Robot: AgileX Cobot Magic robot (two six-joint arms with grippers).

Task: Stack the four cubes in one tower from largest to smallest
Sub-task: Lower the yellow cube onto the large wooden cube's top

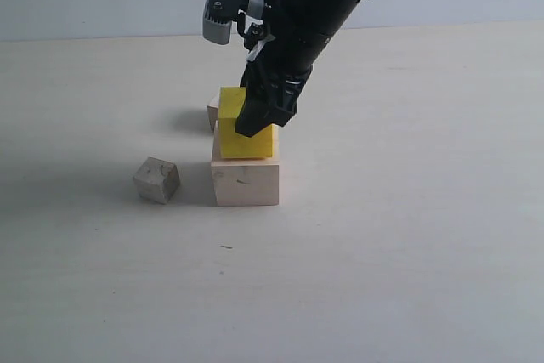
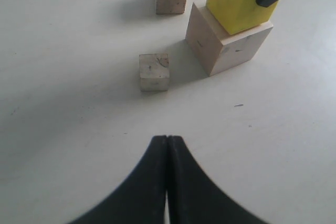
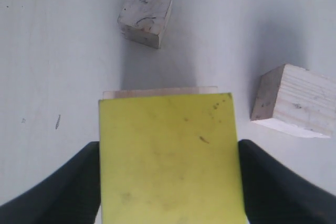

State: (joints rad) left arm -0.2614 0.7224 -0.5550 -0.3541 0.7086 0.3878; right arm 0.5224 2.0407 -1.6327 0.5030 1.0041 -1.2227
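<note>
The yellow cube (image 1: 229, 125) is clamped by the right gripper (image 3: 168, 145) atop the big cube (image 1: 246, 183) as second tier. The left gripper (image 2: 167, 177) is pressed together, empty. A small cube (image 1: 156, 180) is seen at nine o'clock.

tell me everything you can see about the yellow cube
The yellow cube is bright and matte, painted by the look of it, with a few dark specks and scuffs on its top face. It sits about level on the large cube, which is slightly wider and shows past its edges. The right arm's fingers reach down from above and clasp two opposite sides. Nothing sits on top of it.
</note>
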